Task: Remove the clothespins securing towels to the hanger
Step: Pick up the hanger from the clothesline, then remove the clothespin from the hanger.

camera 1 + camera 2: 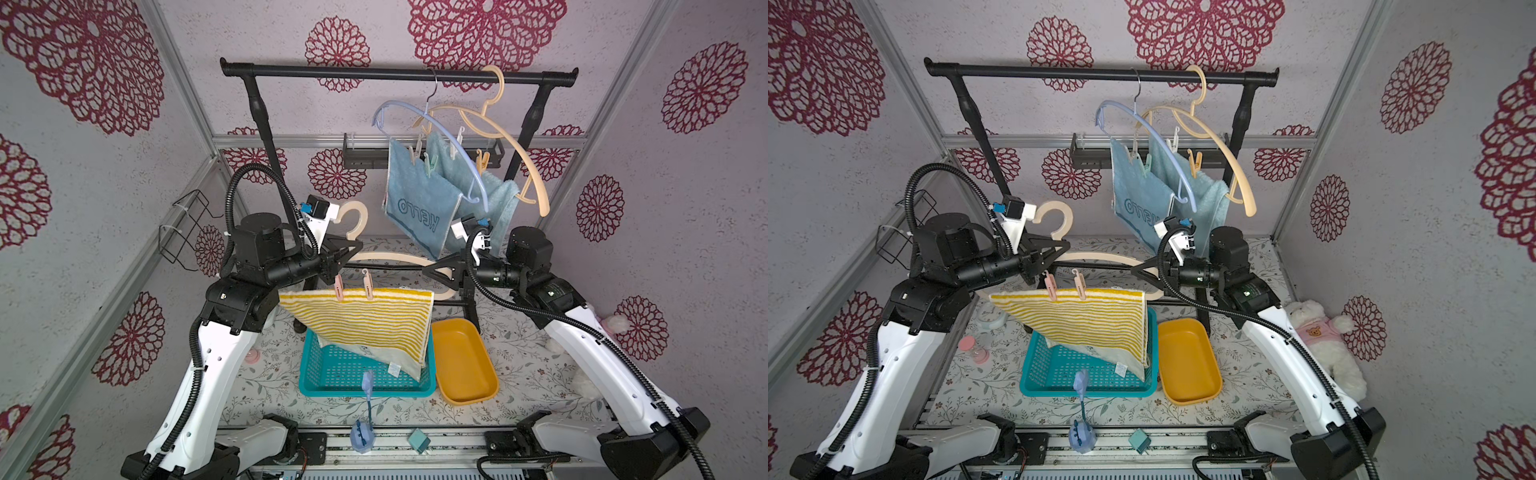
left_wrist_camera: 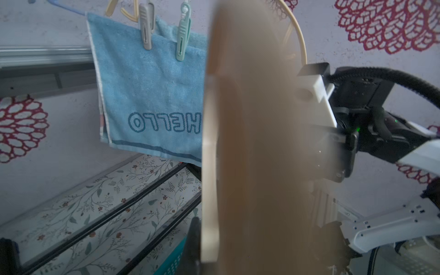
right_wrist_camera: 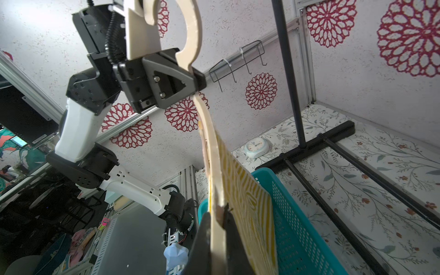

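Note:
A beige wooden hanger [image 1: 395,260] is held level over the table between both arms. My left gripper [image 1: 347,249] is shut on its neck, just below the hook [image 3: 190,28]. My right gripper [image 3: 217,238] is shut on its other end. A yellow-and-white striped towel [image 1: 365,320] hangs from it, pinned by two pink clothespins [image 1: 338,286] [image 1: 368,284]. On the black rail [image 1: 395,75] two more hangers carry the blue HELLO towel [image 1: 419,195] and a plain blue towel [image 1: 500,199], held by beige [image 2: 146,28], green [image 2: 183,33], white [image 1: 457,139] and orange clothespins [image 1: 482,160].
A teal basket [image 1: 332,374] sits under the striped towel, with a yellow tub [image 1: 461,361] to its right. The rack's black base bars [image 3: 357,171] cross the floral table. A wire rack [image 1: 187,228] hangs on the left wall. A plush toy [image 1: 1325,340] lies at the right.

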